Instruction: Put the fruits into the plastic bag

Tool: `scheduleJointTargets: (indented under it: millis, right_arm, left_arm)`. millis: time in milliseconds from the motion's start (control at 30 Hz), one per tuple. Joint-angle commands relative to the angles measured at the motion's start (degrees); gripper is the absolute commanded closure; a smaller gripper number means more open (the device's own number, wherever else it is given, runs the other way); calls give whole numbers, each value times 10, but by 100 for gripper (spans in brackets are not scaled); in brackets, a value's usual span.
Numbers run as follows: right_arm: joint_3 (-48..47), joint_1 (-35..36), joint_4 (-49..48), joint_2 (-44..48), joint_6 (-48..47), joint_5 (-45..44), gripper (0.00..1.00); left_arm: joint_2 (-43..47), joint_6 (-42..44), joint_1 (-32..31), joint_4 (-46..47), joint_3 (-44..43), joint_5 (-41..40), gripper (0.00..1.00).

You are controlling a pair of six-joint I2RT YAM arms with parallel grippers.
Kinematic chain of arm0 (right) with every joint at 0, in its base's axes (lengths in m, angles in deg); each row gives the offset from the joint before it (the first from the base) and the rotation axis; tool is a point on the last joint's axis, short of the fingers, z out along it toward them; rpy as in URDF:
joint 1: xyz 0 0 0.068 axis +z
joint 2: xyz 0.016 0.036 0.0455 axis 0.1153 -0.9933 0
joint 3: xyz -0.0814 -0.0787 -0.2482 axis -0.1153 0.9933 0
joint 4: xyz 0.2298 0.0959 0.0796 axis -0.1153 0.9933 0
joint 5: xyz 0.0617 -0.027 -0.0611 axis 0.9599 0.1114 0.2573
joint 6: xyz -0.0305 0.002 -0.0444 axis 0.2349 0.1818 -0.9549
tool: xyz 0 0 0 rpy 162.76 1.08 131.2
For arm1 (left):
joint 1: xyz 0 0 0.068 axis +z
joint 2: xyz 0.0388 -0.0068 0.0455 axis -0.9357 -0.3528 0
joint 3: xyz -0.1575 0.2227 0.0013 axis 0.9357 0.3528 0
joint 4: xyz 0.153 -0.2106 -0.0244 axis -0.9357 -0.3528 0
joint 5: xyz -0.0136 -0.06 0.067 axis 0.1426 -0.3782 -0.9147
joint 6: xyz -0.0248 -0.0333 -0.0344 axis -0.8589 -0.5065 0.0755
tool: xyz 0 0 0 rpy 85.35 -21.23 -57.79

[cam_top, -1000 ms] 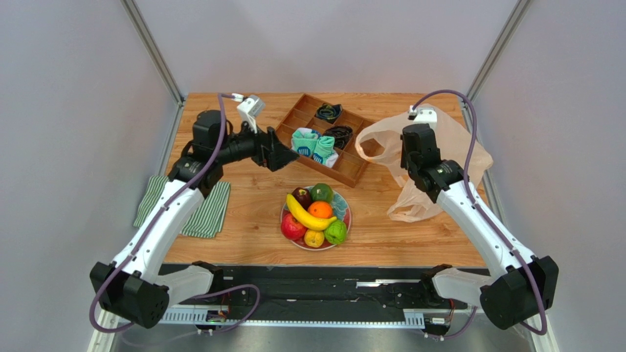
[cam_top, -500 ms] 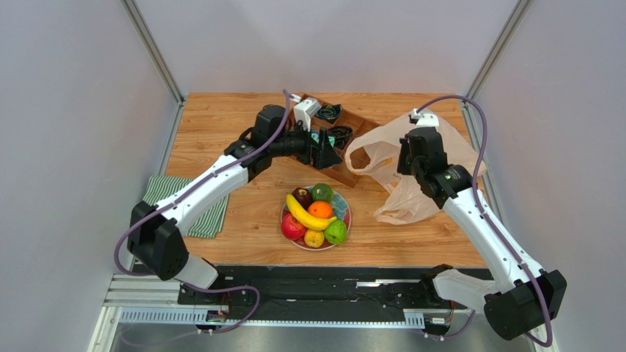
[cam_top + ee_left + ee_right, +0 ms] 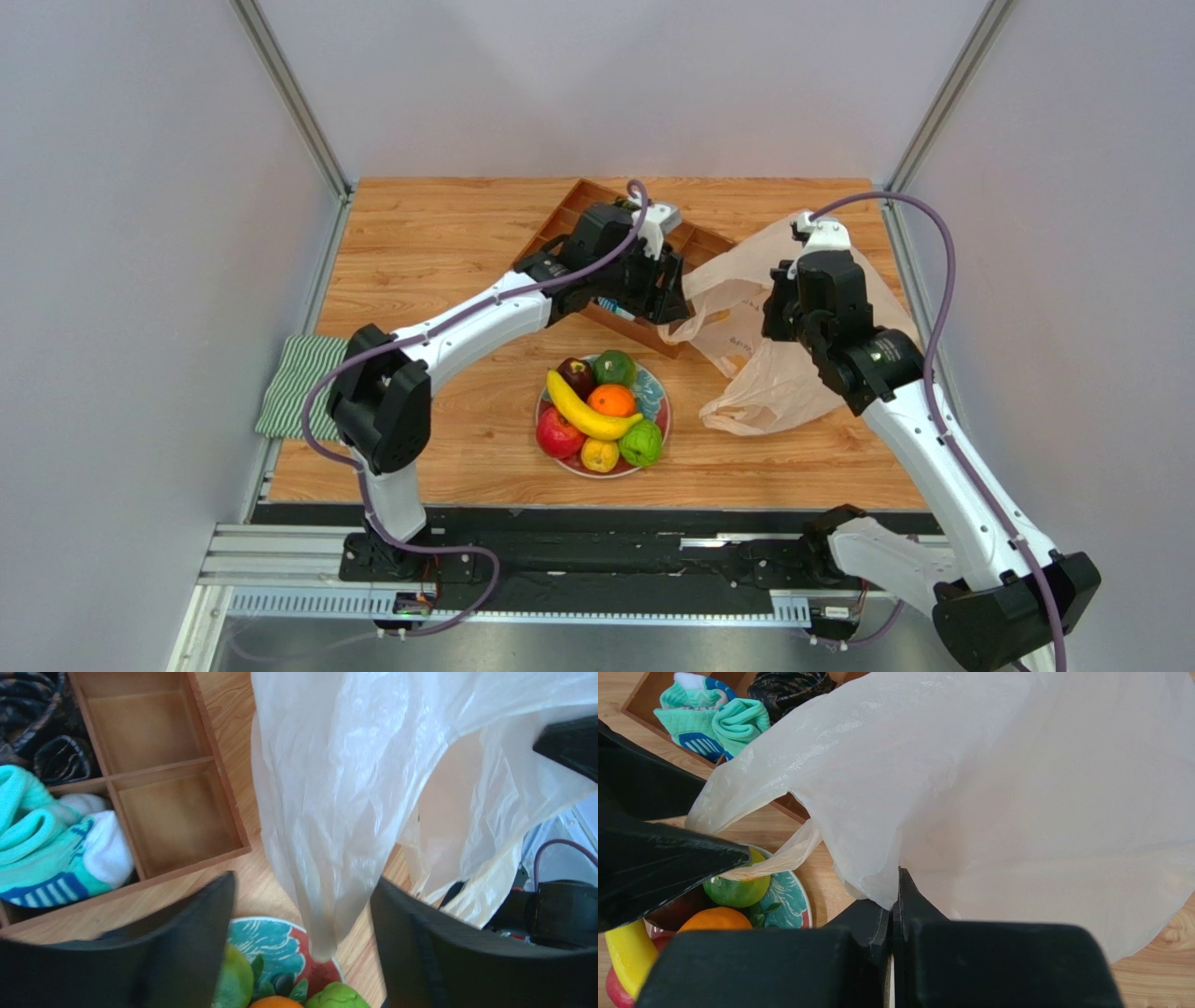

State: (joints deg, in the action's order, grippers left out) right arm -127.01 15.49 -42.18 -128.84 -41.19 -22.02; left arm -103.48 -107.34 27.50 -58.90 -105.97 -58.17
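right gripper [image 3: 894, 882]: clamped tight on the plastic bag [image 3: 786, 357], holding it up
left gripper [image 3: 302, 882]: jaws wide around a hanging fold, so I can spread the mouth
fruits [image 3: 606, 409]: piled on plate [image 3: 277, 941], beside the bag

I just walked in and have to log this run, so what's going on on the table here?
Both arms are working on the plastic bag, which sits right of the plate. The right gripper is shut on a pinch of the bag's edge. The left gripper is open, with a hanging fold of the bag between its fingers. The fruits all lie on the plate; none is in the bag yet.
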Motion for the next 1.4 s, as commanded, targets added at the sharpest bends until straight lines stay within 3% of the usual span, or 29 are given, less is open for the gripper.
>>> scheduleJointTargets:
  millis: [0,33,67,133,267,433,533,567,600,700,967,1033,1200,1367]
  right_arm:
    - [-20,3,-1,26,1,5,100]
    - [-19,4,3,27,-2,0,100]
    - [-20,3,7,27,-3,-9,100]
    - [-21,3,20,24,-5,-47,100]
    - [-23,2,40,14,-1,-122,96]
    - [-39,3,67,-9,2,-179,77]
    - [-39,2,61,-7,-1,-138,61]
    - [-39,3,56,1,-7,-90,56]
    - [-37,4,46,8,-15,-59,45]
    - [-34,12,26,43,-35,44,32]
    - [5,91,-43,133,-55,313,27]
    - [30,135,-78,133,-56,300,27]
    - [75,339,-127,84,-110,80,29]
    - [62,396,-138,-12,-144,47,36]
  left_arm:
    - [-6,33,-25,1,-32,-27,46]
    - [0,36,-26,14,-24,-25,68]
    - [5,39,-26,17,-20,-25,82]
    - [33,48,-26,10,-16,-41,100]
    - [101,67,-26,-18,-13,-55,100]
    - [114,82,-26,-103,-27,-17,100]
    - [93,90,-26,-114,-21,16,100]
    - [88,90,-26,-114,-21,28,100]
    - [81,88,-26,-113,-21,35,100]
    - [70,90,-26,-113,-26,45,100]
    - [68,76,-11,-105,-15,77,100]
    - [63,69,-5,-102,-15,91,100]
    - [46,80,9,-123,-24,121,100]
    - [40,93,19,-147,-35,152,100]
